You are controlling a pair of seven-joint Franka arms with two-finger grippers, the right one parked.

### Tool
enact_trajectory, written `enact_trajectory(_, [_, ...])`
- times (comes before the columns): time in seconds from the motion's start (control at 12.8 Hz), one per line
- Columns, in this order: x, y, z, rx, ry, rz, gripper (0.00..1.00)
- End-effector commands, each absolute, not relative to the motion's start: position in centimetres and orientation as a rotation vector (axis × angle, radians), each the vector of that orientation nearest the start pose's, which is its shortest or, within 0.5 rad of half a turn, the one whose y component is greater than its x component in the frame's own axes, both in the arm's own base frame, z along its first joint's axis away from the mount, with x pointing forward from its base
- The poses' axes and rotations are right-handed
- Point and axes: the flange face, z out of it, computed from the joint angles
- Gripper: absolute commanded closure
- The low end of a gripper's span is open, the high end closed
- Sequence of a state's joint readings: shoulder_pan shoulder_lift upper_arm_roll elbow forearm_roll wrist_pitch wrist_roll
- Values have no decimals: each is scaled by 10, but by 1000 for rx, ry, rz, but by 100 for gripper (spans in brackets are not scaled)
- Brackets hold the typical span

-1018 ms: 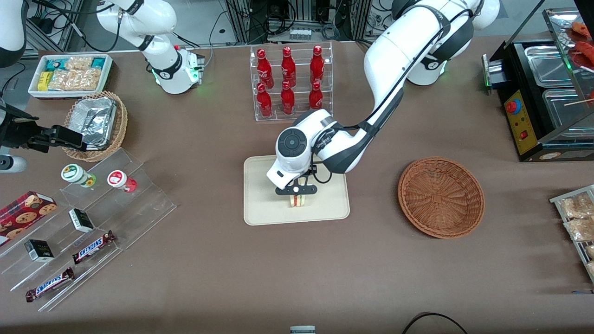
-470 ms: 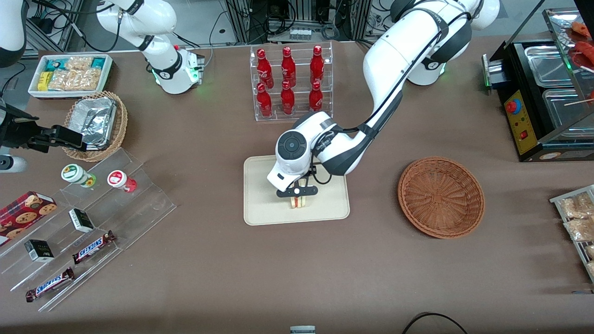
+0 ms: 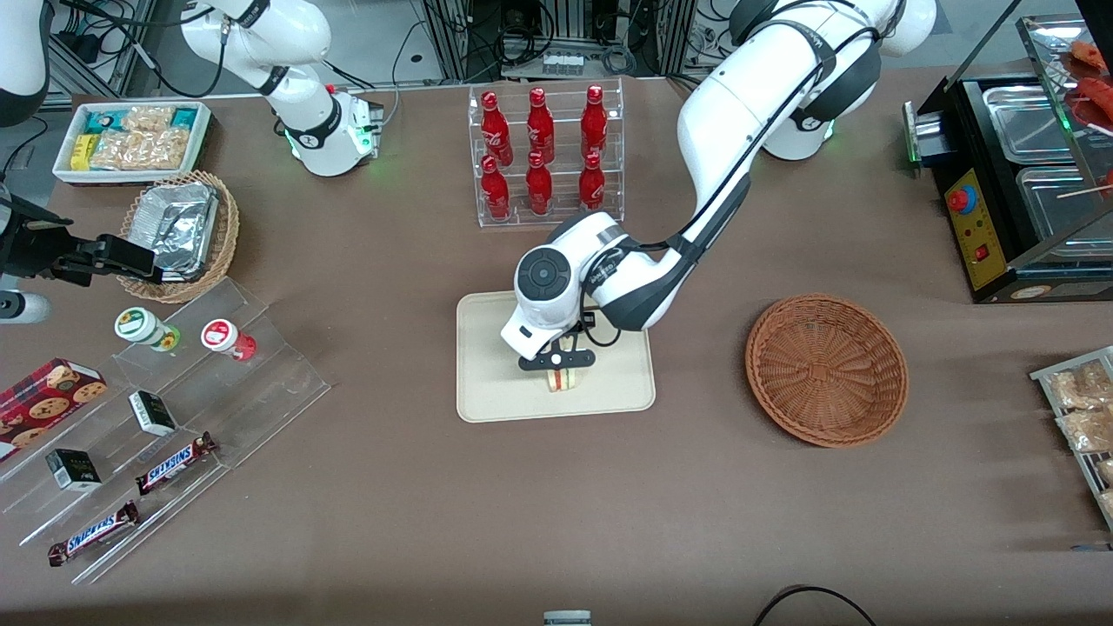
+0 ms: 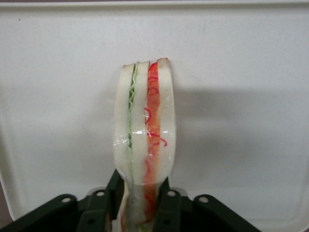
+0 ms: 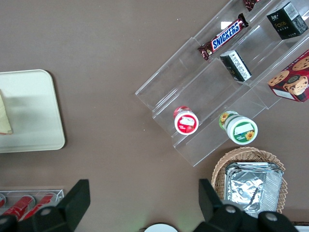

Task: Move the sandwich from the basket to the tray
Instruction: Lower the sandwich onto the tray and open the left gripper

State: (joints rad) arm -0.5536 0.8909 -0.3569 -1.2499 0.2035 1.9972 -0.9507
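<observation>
The sandwich (image 3: 563, 379) is a wrapped wedge of pale bread with red and green filling along its cut edge (image 4: 145, 130). It stands on edge over the cream tray (image 3: 487, 382), near the tray's middle. My gripper (image 3: 557, 360) is just above the tray, shut on the sandwich, with its black fingers (image 4: 114, 193) pressing the bread from both sides. The reddish-brown woven basket (image 3: 826, 369) lies toward the working arm's end of the table and holds nothing. Whether the sandwich touches the tray floor I cannot tell.
A clear rack of red bottles (image 3: 543, 156) stands farther from the front camera than the tray. Toward the parked arm's end are a tan basket with foil (image 3: 178, 230), a white snack bin (image 3: 130, 139) and acrylic shelves with candy bars (image 3: 174, 461). A black food warmer (image 3: 1017, 183) sits past the basket.
The wrist has shifted slightly and the sandwich sits a little lower over the tray. The gripper still holds it.
</observation>
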Motion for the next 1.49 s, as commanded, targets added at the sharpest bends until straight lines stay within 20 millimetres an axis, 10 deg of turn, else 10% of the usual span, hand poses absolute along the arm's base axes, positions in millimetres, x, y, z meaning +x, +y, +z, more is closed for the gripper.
enact_trajectory(0.0, [517,-541,239,-3111,-104,171,0])
enact_trajectory(1.02, [539,-532,355,-3178,-168,41,0])
enact_trajectory(1.41, [575,-471,408,-3173,-108,43,0])
